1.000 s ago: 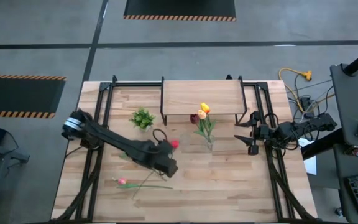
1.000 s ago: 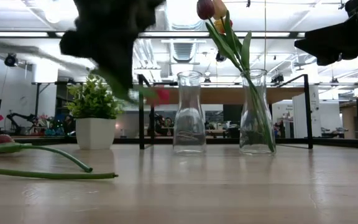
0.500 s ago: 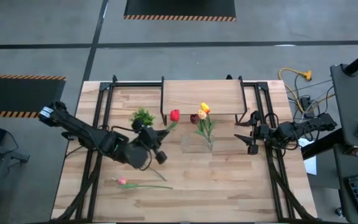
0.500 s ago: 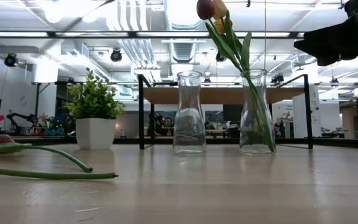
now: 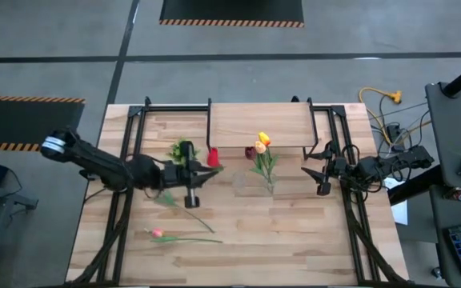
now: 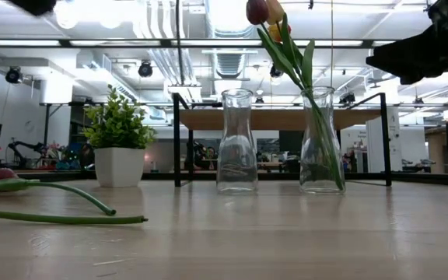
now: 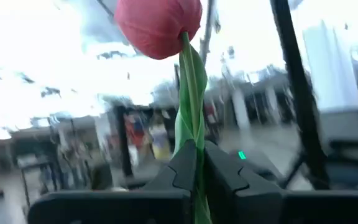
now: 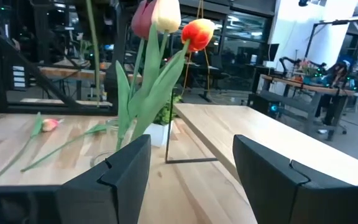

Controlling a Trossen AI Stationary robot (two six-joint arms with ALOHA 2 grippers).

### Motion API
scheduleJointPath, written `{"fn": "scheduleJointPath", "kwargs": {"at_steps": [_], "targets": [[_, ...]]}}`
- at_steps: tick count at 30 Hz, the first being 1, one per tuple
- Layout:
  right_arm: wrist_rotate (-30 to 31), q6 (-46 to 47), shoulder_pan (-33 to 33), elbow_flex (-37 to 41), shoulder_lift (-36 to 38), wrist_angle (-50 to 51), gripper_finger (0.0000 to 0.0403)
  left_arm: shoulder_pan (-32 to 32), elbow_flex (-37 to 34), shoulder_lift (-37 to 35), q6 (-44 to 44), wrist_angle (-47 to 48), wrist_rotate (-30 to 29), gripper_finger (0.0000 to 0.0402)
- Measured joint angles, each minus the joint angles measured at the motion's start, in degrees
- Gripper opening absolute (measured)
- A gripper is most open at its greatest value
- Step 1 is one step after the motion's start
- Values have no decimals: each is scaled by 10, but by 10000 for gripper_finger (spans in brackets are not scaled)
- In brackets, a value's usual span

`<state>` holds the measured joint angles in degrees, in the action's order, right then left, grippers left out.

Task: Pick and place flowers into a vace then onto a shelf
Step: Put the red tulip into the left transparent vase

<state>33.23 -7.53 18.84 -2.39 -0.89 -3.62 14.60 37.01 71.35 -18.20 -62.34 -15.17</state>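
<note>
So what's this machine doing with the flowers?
The left gripper is shut on the stem of a red tulip and holds it in the air near an empty glass vase. A second vase beside it already holds three tulips. One pink tulip lies on the table. The right gripper waits open at the table's right side. Nothing stands on the small shelf yet.

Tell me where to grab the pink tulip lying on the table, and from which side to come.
Grip the pink tulip on its thin green stem, partway along, away from the soft head. It lies flat on the table with the stem running sideways, so come straight down from above, fingers straddling the stem crosswise. The left gripper is shut on a red tulip, so it probably isn't free.
</note>
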Motion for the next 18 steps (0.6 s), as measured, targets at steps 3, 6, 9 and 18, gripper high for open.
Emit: {"fn": "scheduleJointPath", "kwargs": {"at_steps": [3, 6, 9, 18], "targets": [[0, 0, 0, 0, 0, 0, 219, -28, -33, 17, -3, -99, 2, 1], [0, 0, 0, 0, 0, 0, 219, -51, -41, 31, 5, -135, 50, 1], [0, -2, 0, 0, 0, -1, 219, -70, -23, 41, 28, -143, 106, 1], [0, -5, 0, 0, 0, -1, 219, -84, 49, 118, 8, -142, 110, 1]]}}
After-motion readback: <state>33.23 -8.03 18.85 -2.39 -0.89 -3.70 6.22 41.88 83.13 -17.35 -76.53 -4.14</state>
